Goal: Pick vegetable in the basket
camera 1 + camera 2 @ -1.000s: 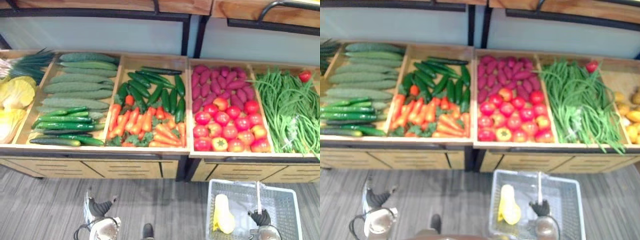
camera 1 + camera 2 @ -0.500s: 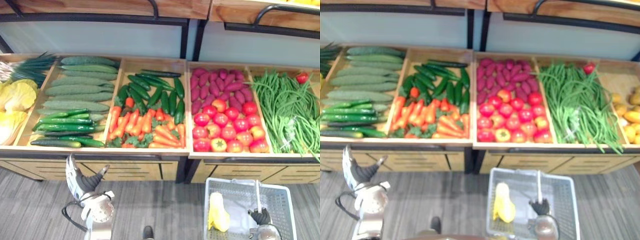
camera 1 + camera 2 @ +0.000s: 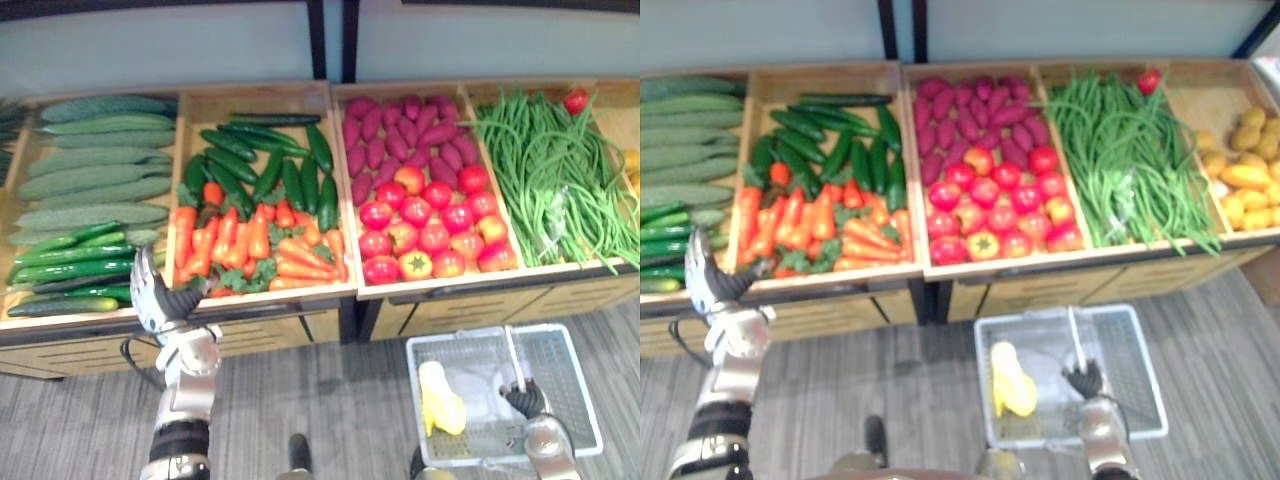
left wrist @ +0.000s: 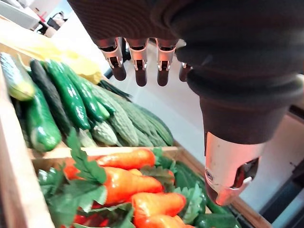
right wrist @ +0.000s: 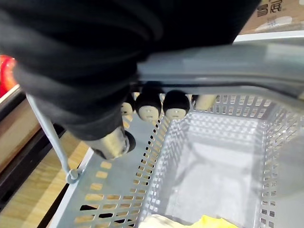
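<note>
Grey basket (image 3: 480, 334) held by the right hand (image 3: 522, 398), left hand (image 3: 158, 298) raised at the counter (image 3: 280, 325).
The right hand's fingers were curled round the basket's handle (image 5: 213, 61), as seen from close in the right wrist view. A yellow vegetable (image 3: 440, 400) was lying inside the basket, toward its left side and apart from the handle. Well to the left of the basket, the left hand was held open, fingers straight and thumb apart, at the counter's front edge. Carrots (image 3: 250, 250) were piled beyond the basket and to its left, and tomatoes (image 3: 430, 225) were piled straight beyond it.
</note>
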{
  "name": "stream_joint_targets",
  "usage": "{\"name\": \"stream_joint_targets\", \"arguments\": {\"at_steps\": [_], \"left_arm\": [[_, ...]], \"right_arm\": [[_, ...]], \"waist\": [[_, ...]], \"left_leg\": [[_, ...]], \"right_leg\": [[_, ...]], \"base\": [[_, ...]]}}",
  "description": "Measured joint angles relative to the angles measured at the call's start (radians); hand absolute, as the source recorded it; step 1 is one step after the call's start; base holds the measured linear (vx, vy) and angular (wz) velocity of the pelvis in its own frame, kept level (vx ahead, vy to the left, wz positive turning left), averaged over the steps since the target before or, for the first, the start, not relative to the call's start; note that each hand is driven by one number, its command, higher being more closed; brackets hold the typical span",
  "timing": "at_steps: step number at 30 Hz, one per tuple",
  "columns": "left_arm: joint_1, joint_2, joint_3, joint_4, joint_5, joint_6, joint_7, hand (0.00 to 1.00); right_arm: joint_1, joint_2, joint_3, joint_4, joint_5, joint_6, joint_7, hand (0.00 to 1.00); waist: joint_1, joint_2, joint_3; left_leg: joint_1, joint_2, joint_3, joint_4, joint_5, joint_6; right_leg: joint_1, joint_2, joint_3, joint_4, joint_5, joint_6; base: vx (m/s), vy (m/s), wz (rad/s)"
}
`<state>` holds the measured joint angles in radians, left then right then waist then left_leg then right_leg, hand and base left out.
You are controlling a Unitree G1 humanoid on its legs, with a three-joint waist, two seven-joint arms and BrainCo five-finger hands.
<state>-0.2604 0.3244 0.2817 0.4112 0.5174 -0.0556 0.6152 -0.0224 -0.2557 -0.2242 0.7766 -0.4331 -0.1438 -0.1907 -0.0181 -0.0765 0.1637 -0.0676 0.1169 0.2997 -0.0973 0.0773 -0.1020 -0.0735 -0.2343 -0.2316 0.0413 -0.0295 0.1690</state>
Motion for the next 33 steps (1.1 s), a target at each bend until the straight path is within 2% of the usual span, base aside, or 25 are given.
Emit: {"name": "stream_joint_targets", "arguments": {"at_steps": [4,15,21,27,33], "left_arm": [[-0.108,0.068,0.0,0.112,-0.003,0.016,0.007,0.0],[-0.18,0.099,-0.021,0.195,-0.002,0.041,-0.013,0.0],[-0.179,0.099,-0.071,0.2,0.005,0.047,-0.066,0.0],[-0.176,0.065,-0.126,0.2,0.008,0.049,-0.115,0.0],[-0.184,0.061,-0.16,0.212,0.015,0.059,-0.13,0.0]], "right_arm": [[-0.033,-0.031,0.041,-0.036,0.0,0.0,-0.001,1.0],[-0.022,-0.063,0.056,-0.058,0.0,-0.013,-0.012,1.0],[-0.002,-0.063,0.054,-0.054,-0.001,-0.013,-0.012,1.0],[0.0,-0.063,0.034,-0.054,-0.003,-0.009,-0.012,1.0],[-0.011,-0.063,0.033,-0.054,-0.037,-0.006,-0.012,1.0]], "waist": [[-0.004,-0.002,0.033],[-0.007,0.002,0.07],[-0.007,0.009,0.076],[-0.008,0.021,0.085],[-0.009,0.026,0.094]], "left_leg": [[-0.018,0.019,0.028,0.0,0.011,-0.003],[-0.026,0.023,0.053,0.0,0.02,-0.005],[-0.019,0.022,0.051,0.0,0.028,-0.004],[-0.018,0.02,0.045,-0.002,0.034,-0.001],[-0.032,0.019,0.042,-0.001,0.038,-0.003]], "right_leg": [[-0.046,0.02,0.048,0.011,0.018,-0.02],[-0.085,0.024,0.079,0.034,0.02,-0.016],[-0.085,0.022,0.079,0.044,0.021,-0.014],[-0.08,0.021,0.076,0.04,0.025,-0.008],[-0.081,0.021,0.07,0.029,0.029,-0.006]], "base": [[-0.02,-0.024,-0.22],[-0.03,-0.002,-0.08],[-0.03,0.006,0.0],[-0.01,0.002,0.0],[0.02,0.003,0.03]]}}
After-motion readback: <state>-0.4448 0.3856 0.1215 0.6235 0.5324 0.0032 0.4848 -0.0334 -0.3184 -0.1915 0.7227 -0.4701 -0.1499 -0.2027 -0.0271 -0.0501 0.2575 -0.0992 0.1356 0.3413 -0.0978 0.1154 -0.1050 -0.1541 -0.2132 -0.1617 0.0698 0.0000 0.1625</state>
